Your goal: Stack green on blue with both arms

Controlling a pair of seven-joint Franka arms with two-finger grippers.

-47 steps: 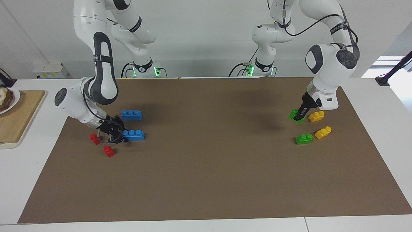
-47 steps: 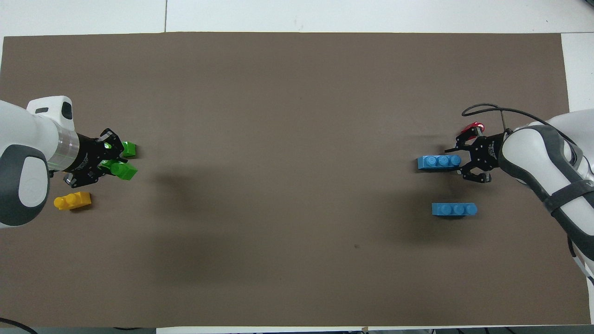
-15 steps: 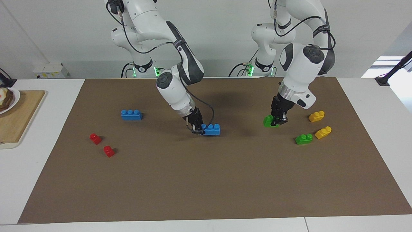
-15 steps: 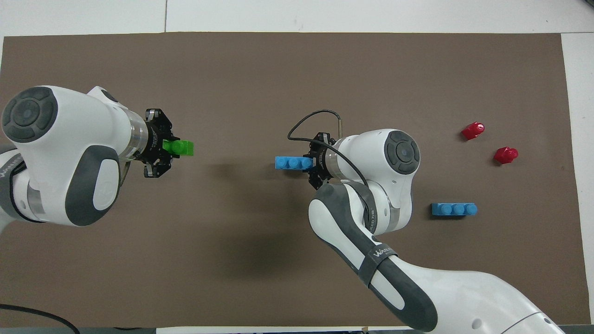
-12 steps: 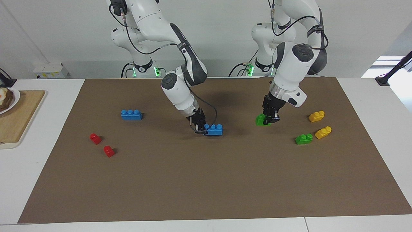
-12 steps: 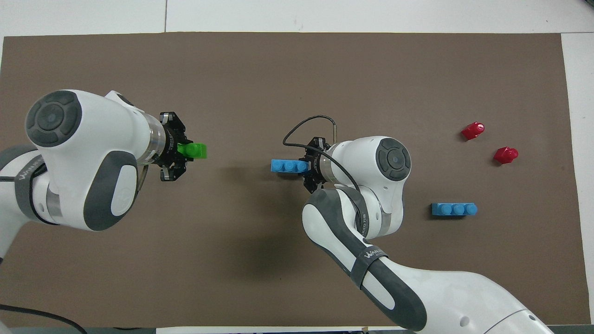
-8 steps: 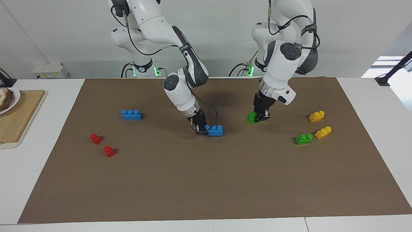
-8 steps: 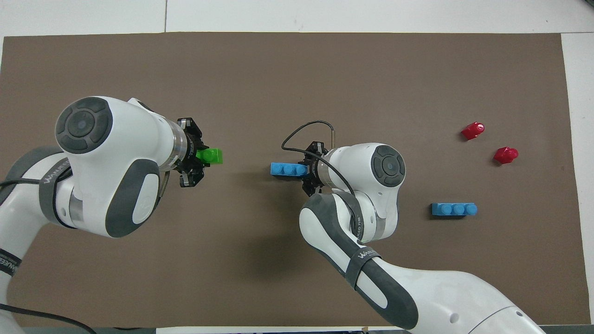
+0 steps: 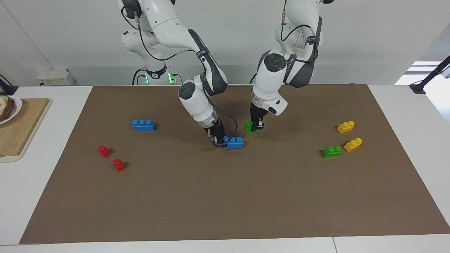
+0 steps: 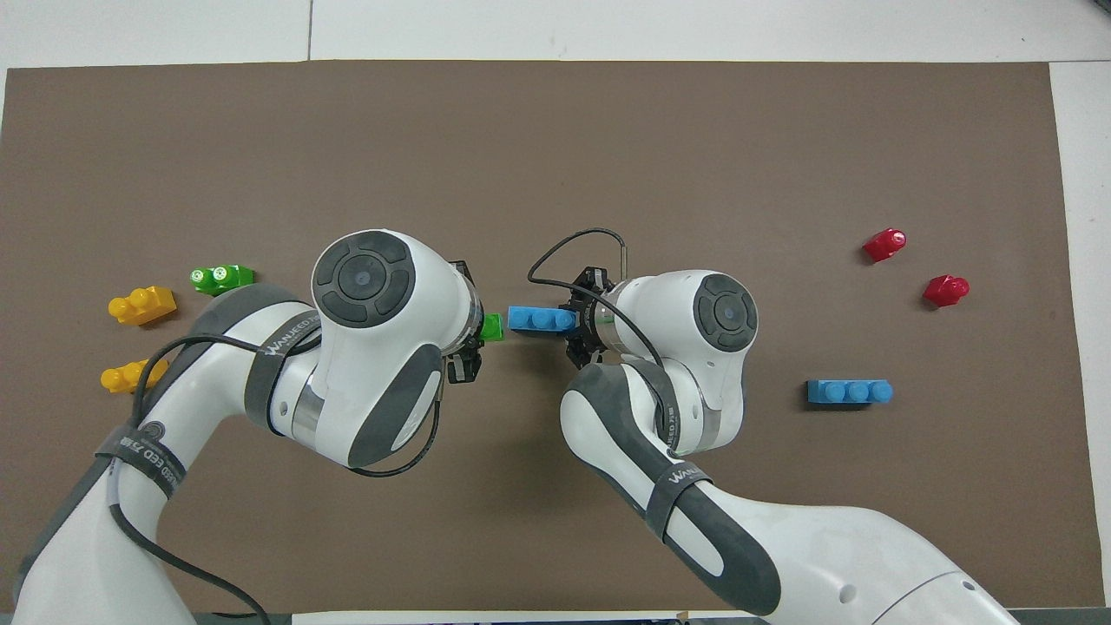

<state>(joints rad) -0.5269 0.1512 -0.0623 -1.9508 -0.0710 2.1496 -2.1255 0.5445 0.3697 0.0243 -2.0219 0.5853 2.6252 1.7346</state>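
In the middle of the brown mat (image 9: pixel 225 196), my right gripper (image 9: pixel 222 142) is shut on one end of a blue three-stud brick (image 9: pixel 234 142), which it holds level and low at the mat. My left gripper (image 9: pixel 257 127) is shut on a green two-stud brick (image 9: pixel 250 127), which hangs near the blue brick's free end but clearly higher up. In the overhead view the blue brick (image 10: pixel 540 319) and the right gripper (image 10: pixel 575 322) show. There the left wrist hides most of the left gripper (image 10: pixel 479 335), and only an end of the green brick (image 10: pixel 492 327) shows.
A second green brick (image 9: pixel 332 151) and two yellow bricks (image 9: pixel 346 127) (image 9: pixel 353 144) lie toward the left arm's end. A second blue brick (image 9: pixel 143 125) and two red bricks (image 9: pixel 103 151) (image 9: pixel 119 164) lie toward the right arm's end. A wooden board (image 9: pixel 17 130) sits off the mat.
My left gripper has carried the green brick across the mat toward the middle, near the blue brick. The right gripper and its blue brick have also moved to the middle, from the right arm's end.
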